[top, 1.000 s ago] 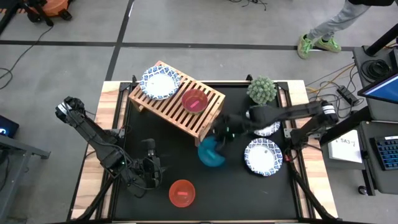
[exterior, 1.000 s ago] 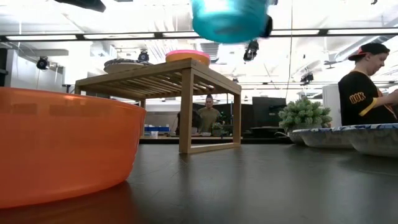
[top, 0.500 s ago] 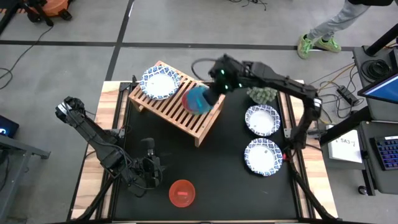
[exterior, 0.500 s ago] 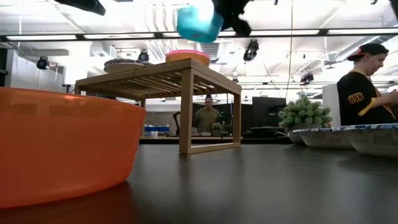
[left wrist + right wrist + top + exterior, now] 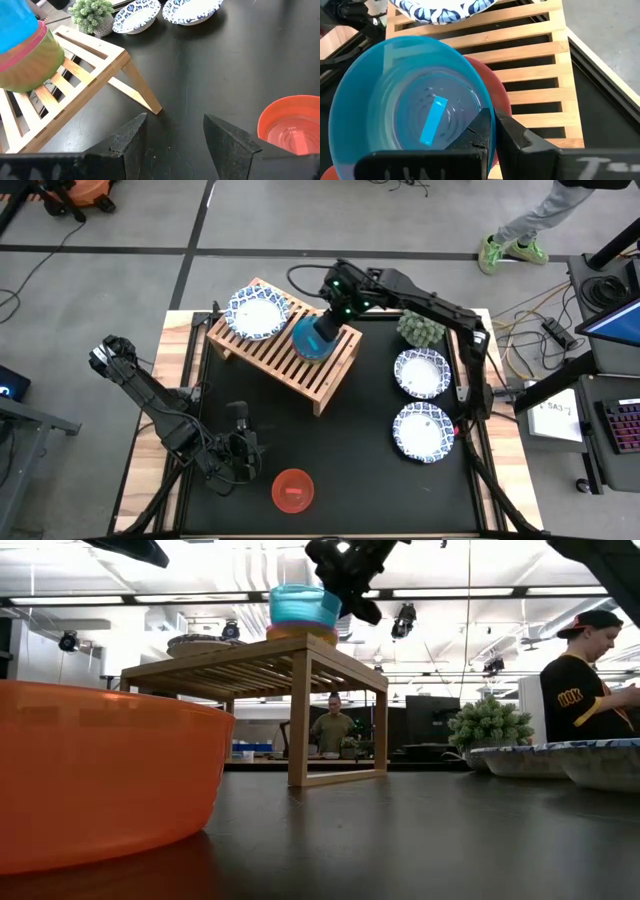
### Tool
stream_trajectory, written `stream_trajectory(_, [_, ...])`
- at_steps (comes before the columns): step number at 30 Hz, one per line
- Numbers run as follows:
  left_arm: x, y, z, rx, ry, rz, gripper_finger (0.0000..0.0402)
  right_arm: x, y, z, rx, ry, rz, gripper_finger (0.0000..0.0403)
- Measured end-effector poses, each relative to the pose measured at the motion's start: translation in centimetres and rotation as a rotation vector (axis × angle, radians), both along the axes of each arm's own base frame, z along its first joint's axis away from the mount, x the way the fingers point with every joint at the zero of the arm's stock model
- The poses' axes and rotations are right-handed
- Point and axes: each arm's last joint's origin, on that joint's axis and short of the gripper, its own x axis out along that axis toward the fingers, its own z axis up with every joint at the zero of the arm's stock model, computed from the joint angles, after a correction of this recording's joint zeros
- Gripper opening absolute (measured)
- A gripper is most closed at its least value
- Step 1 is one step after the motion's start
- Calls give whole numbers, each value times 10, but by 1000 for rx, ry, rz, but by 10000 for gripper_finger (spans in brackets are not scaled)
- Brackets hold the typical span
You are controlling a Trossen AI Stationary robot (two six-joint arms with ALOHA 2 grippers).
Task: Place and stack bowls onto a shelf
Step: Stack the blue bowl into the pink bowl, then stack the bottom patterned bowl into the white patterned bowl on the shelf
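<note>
The wooden slatted shelf stands at the table's far left. On it are a white blue-rimmed bowl and a stack with a green bowl at the bottom and a magenta bowl in it. My right gripper is over the stack, shut on the teal bowl, which is upright on top of the stack. My left gripper is open and empty low over the near left of the table, with the red bowl close by. My right gripper holds the teal bowl by its rim, on the side toward the table's right. One finger is inside the bowl and one outside. The fingers slant down from the far right. The bowl is upright, its bottom in the magenta bowl.
Two white blue-rimmed bowls lie on the table's right side. A small spiky green plant stands at the far right, next to my right arm. People stand in the room beyond the table.
My right gripper has carried the teal bowl from above the table's middle up, toward the far edge and left over the shelf, then down onto the magenta bowl. The bowl was tilted on the way and is upright now.
</note>
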Motion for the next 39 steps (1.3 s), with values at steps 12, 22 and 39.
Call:
stream_trajectory(12, [0, 0, 0, -13, -5, 7, 176, 8, -5, -8, -1, 19, -8, 54])
stream_trajectory(22, [0, 0, 0, -19, -7, 11, 176, -5, 0, 11, -33, -16, -16, 116])
stream_trajectory(39, [-1, -2, 0, -165, -63, 95, 176, -24, 138, 29, -162, 40, 301, 74])
